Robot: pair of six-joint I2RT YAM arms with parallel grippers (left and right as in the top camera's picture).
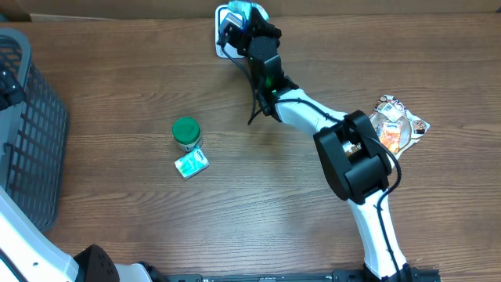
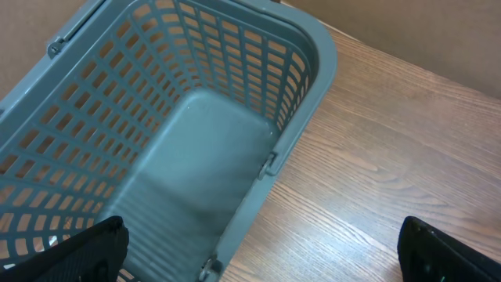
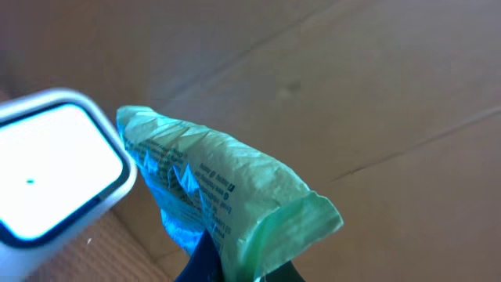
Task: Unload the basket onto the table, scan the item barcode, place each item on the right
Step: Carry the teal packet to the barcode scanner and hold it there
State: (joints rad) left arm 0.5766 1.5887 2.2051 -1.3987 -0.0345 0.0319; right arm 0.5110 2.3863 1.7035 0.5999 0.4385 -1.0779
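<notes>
Overhead, a brown wood-grain table [image 1: 156,78] fills the frame, with a strip of cardboard wall [image 1: 117,9] along the top edge. A grey slatted basket [image 1: 27,125] sits at the left edge. A green-lidded jar [image 1: 186,131] stands left of centre with a small green sachet [image 1: 191,164] just below it, and an orange-and-white snack pouch [image 1: 399,125] lies at the right. The right gripper [image 1: 239,27], at top centre, is clamped tight on a pale green packet [image 3: 211,188], pinching it at its lower edge. The packet is held just beside the white scanner [image 3: 47,172] at the top of the frame. In the right wrist view its long axis runs from upper left to lower right, the crimped end pointing lower right and the other end toward the scanner. The left gripper [image 2: 262,262] hovers above the basket's rim, its jaws spread wide and holding nothing
</notes>
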